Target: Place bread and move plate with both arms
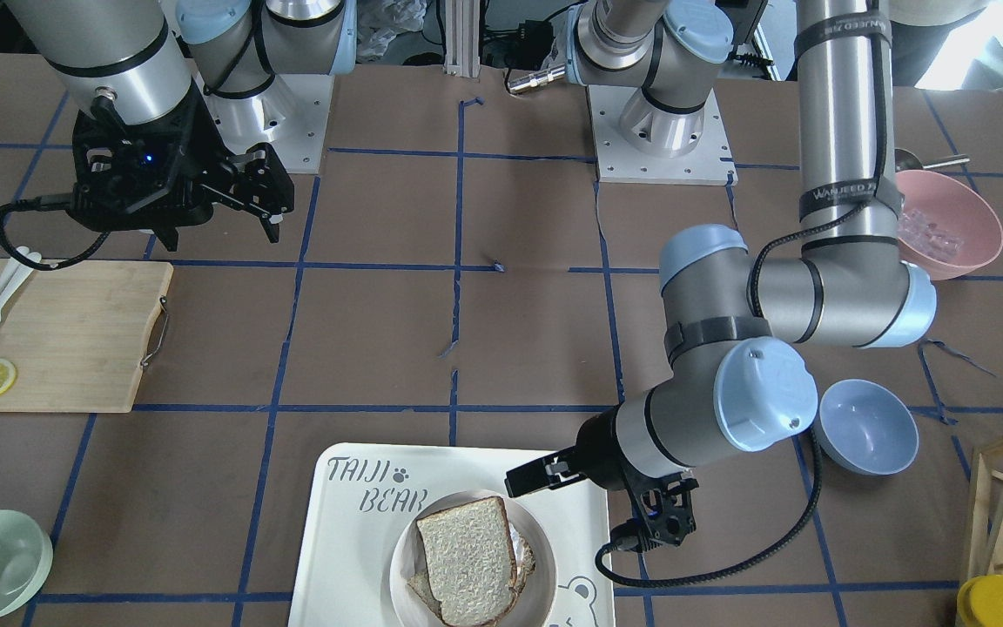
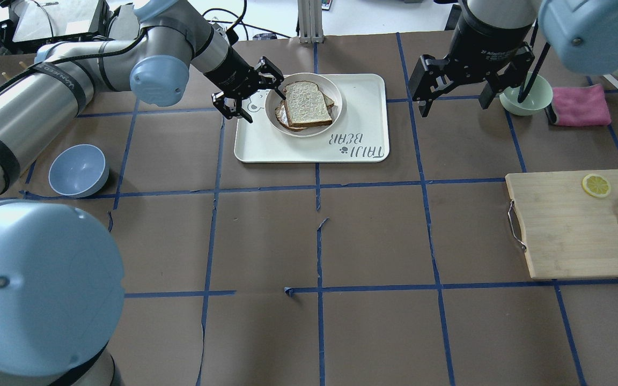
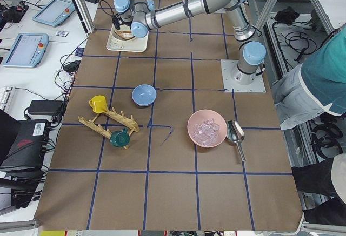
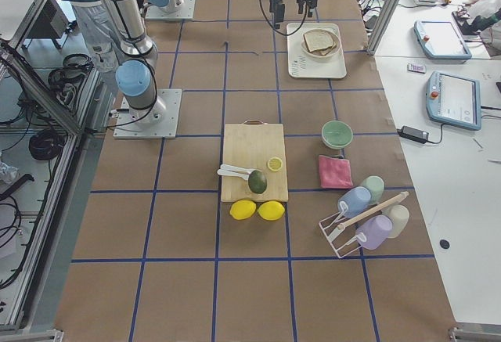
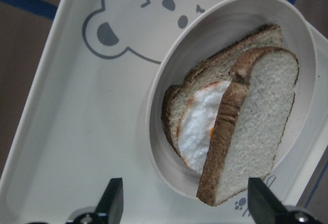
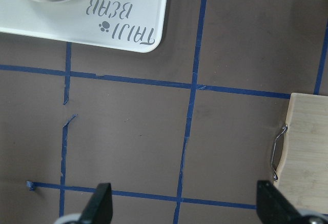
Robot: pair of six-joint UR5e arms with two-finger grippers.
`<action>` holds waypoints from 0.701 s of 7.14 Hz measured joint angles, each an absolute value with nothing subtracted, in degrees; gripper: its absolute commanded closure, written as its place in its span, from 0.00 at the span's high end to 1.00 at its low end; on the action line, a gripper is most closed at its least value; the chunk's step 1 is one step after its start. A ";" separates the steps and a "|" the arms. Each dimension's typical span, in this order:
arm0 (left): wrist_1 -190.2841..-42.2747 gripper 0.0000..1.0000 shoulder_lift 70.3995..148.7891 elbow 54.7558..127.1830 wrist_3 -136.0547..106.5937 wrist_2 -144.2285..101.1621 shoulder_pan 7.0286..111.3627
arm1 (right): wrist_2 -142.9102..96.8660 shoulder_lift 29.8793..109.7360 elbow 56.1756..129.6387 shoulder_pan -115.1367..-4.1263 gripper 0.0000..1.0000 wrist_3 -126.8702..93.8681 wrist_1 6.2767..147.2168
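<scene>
The pale bread lies on top of a darker slice bearing a fried egg, on the round white plate. It also shows in the front view and the left wrist view. The plate sits on the white TAIJI BEAR tray. My left gripper is open and empty at the plate's left rim, with its fingers apart. My right gripper is open and empty, raised over the table to the right of the tray; its fingers are apart.
A blue bowl sits left of the tray. A green bowl and a pink cloth are at the far right. A cutting board holds a lemon slice, an avocado and cutlery. A pink bowl stands near the left arm.
</scene>
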State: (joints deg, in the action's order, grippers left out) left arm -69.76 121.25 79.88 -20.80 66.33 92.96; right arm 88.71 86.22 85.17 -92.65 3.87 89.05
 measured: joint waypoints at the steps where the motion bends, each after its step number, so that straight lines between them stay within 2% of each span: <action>1: -73.87 1.00 117.00 80.88 -20.61 69.82 94.18 | 87.67 86.13 85.15 -92.68 1.00 3.82 89.11; 5: -81.00 1.00 97.33 93.63 -17.33 79.19 95.25 | 87.56 86.07 84.33 -92.40 1.00 4.20 89.21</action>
